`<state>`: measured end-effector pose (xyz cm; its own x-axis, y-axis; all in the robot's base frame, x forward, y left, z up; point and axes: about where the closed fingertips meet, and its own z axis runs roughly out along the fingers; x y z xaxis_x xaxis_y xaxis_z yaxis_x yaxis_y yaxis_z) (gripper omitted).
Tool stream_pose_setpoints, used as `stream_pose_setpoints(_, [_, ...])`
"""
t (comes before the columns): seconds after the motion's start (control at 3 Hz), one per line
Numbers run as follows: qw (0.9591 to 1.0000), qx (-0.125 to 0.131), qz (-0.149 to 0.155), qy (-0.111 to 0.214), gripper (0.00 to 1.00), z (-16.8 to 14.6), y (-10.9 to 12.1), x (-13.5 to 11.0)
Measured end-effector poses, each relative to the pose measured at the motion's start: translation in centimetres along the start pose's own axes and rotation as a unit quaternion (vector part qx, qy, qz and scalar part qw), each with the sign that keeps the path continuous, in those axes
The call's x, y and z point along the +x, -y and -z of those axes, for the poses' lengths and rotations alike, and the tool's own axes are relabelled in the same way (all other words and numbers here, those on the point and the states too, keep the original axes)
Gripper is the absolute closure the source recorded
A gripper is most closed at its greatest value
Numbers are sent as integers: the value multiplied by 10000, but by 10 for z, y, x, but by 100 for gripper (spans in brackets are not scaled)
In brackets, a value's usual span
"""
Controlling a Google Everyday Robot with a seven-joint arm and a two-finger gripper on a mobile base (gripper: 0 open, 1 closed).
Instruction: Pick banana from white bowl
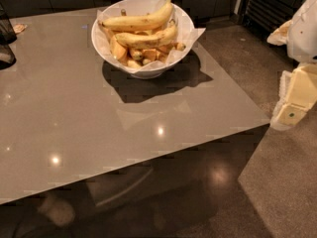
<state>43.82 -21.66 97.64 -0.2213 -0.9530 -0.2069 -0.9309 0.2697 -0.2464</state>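
A large round white bowl (105,42), lined with crinkled white paper, stands at the far middle of the grey table (74,118). Two whole yellow bananas lie across its top: the upper banana (141,20) with its stem pointing up to the right, and the lower banana (148,38) under it. Several smaller yellow-orange pieces of fruit lie beneath them. My gripper (293,105), cream and white, is at the right edge of the view, off the table, well to the right of the bowl and lower in the picture. It holds nothing that I can see.
A dark mesh object (5,38) stands at the table's left edge with a small pale scrap (20,28) beside it. The table's front and right edges drop to a dark speckled floor (237,58). Dark cabinets and a black grille (267,6) stand behind.
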Motion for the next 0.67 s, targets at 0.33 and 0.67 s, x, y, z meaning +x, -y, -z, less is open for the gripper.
stream_pose_setpoints(0.33, [10000,0,0,0,0,0,0,0])
stream_pose_setpoints(0.67, [9999,105,83,78,0,6,8,-12])
